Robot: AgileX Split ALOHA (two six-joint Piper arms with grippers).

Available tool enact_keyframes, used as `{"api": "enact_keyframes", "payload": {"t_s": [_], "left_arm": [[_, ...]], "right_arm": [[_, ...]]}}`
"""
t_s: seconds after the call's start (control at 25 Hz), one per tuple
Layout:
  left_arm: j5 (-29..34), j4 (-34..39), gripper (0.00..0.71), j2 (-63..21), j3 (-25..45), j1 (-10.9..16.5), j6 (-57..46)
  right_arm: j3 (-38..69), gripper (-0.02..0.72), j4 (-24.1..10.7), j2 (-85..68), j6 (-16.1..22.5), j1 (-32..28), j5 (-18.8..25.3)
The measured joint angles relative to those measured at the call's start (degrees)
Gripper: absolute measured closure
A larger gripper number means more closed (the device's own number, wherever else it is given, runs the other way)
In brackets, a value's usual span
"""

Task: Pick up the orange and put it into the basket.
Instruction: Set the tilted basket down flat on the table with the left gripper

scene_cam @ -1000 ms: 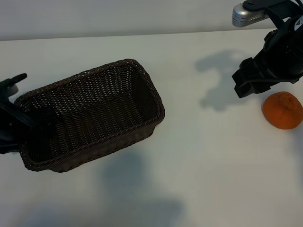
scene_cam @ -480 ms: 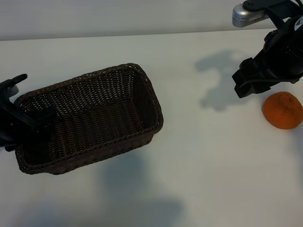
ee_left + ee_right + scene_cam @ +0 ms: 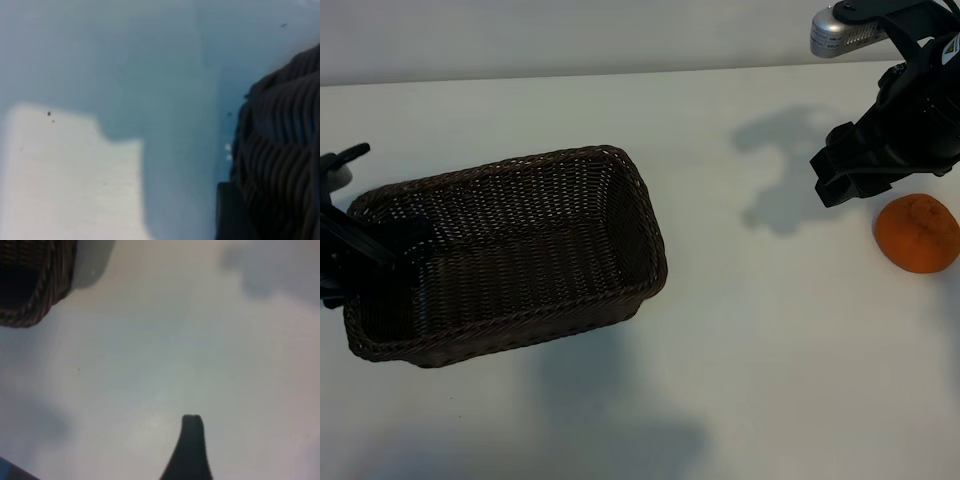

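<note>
The orange [image 3: 917,233] lies on the white table at the far right, untouched. My right gripper [image 3: 840,175] hangs just up and left of it, open and empty; one dark finger [image 3: 191,445] shows over bare table in the right wrist view. The dark wicker basket [image 3: 510,165] sits at the left, empty. My left gripper [image 3: 375,250] is shut on the basket's left end wall, one finger inside and one outside. In the left wrist view, a finger [image 3: 230,215] presses against the woven wall [image 3: 285,140].
The table's far edge [image 3: 620,75] runs behind both arms. A silver part of the right arm [image 3: 840,35] juts out at the top right. Bare white tabletop lies between basket and orange. A basket corner [image 3: 35,285] shows in the right wrist view.
The left gripper closed on the basket's end wall, and the basket swung round, lying more level across the view. Right arm and orange have not moved.
</note>
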Motion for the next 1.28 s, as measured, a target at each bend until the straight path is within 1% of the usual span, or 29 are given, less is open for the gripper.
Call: {"api": "enact_keyframes", "payload": {"t_s": [0.2, 0.36, 0.4, 0.6, 0.88, 1.04, 1.28], "left_arm": [[0.14, -6.62, 0.313, -2.35, 0.00, 0.00, 6.20], [1.10, -13.84, 0.323, -3.57, 0.00, 0.00, 12.83], [1.49, -15.50, 0.376, -3.79, 0.00, 0.00, 14.16], [3.24, -20.41, 0.378, -3.94, -0.92, 0.00, 19.83], [6.56, -21.50, 0.378, -4.00, -4.84, 0.00, 21.56], [7.37, -21.52, 0.378, -4.00, -6.80, 0.00, 21.68], [7.51, -24.52, 0.378, -4.00, -7.09, 0.00, 21.99]], "right_arm": [[0.00, 0.108, 0.00, 0.00, 0.00, 0.00, 0.04], [0.00, 0.108, 0.00, 0.00, 0.00, 0.00, 0.11], [0.00, 0.108, 0.00, 0.00, 0.00, 0.00, 0.11], [0.00, 0.108, 0.00, 0.00, -0.05, 0.00, 0.13], [0.00, 0.108, 0.00, 0.00, -0.05, 0.00, 0.17], [0.00, 0.108, 0.00, 0.00, -0.05, 0.00, 0.17], [0.00, 0.108, 0.00, 0.00, 0.01, 0.00, 0.26]]}}
